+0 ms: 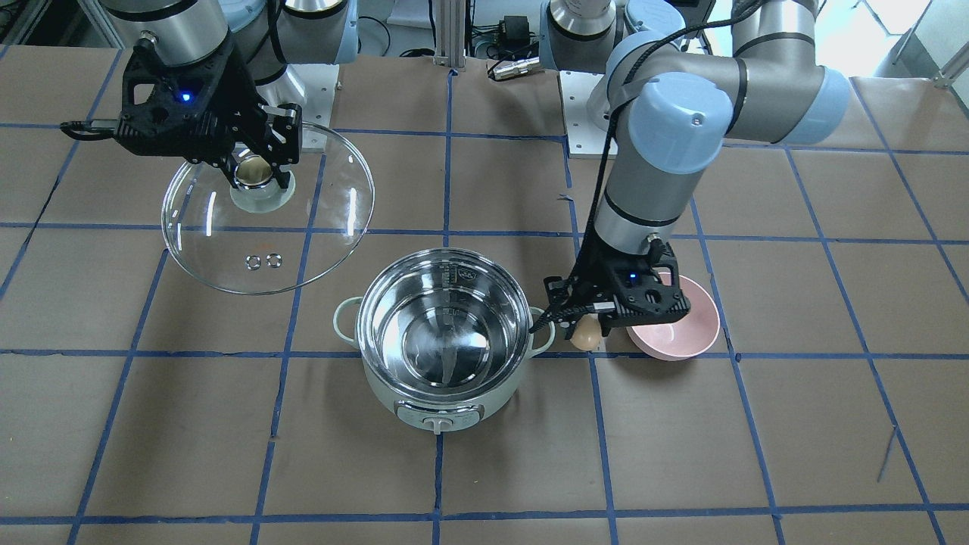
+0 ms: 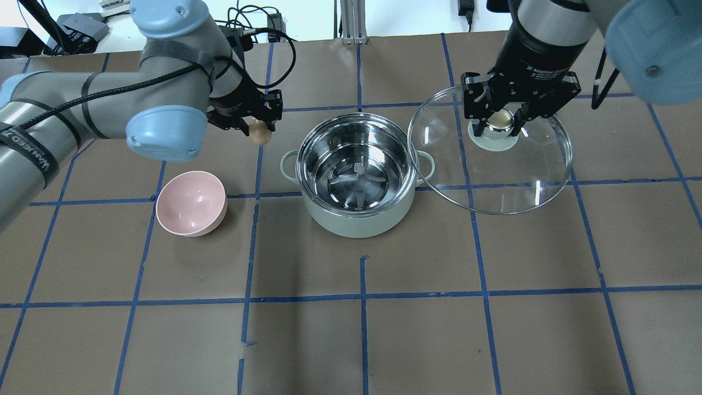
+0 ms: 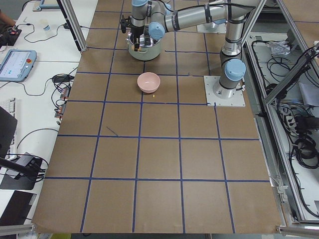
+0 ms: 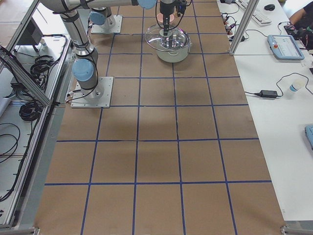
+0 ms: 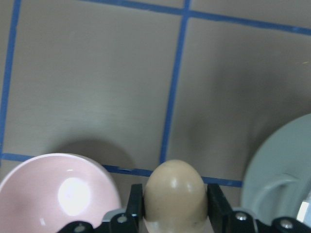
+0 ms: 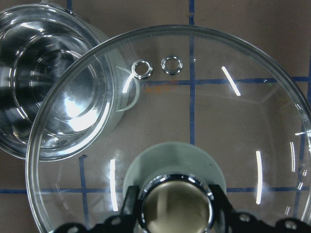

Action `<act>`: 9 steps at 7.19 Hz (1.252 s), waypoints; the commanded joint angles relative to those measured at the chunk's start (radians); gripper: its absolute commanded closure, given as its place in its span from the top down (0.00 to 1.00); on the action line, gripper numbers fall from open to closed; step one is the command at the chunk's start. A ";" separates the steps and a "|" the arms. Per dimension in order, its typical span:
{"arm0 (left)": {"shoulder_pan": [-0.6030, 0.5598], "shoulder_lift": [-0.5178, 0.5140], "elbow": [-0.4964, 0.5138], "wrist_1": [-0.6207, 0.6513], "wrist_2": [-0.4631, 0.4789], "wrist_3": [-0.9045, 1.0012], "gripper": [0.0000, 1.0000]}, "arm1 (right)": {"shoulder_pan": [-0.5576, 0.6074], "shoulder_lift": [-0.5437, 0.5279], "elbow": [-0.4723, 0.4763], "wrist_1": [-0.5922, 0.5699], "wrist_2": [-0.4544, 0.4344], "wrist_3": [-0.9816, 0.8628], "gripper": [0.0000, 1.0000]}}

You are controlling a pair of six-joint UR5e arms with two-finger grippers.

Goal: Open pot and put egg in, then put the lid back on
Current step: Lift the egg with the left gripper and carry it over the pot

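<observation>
Presently clamping egg [image 2: 261,134] in left gripper [image 2: 258,128], fingers shut against both its sides, above table between pink bowl [image 2: 191,204] and pot [image 2: 359,219]. Clamping lid [image 2: 493,178] by knob [image 2: 500,118] in right gripper [image 2: 500,123], aloft beside uncovered pot.

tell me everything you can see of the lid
The lid is a large clear glass dome with a pale green hub, a shiny beige-gold knob and two metal-ringed vent holes near its rim. The right pincer is shut on the knob, holding the lid off the pot, in the air beside it.
</observation>
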 commanded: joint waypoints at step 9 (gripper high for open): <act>-0.176 -0.162 -0.018 0.192 -0.028 0.172 0.07 | 0.002 0.000 0.002 0.002 0.000 0.002 0.03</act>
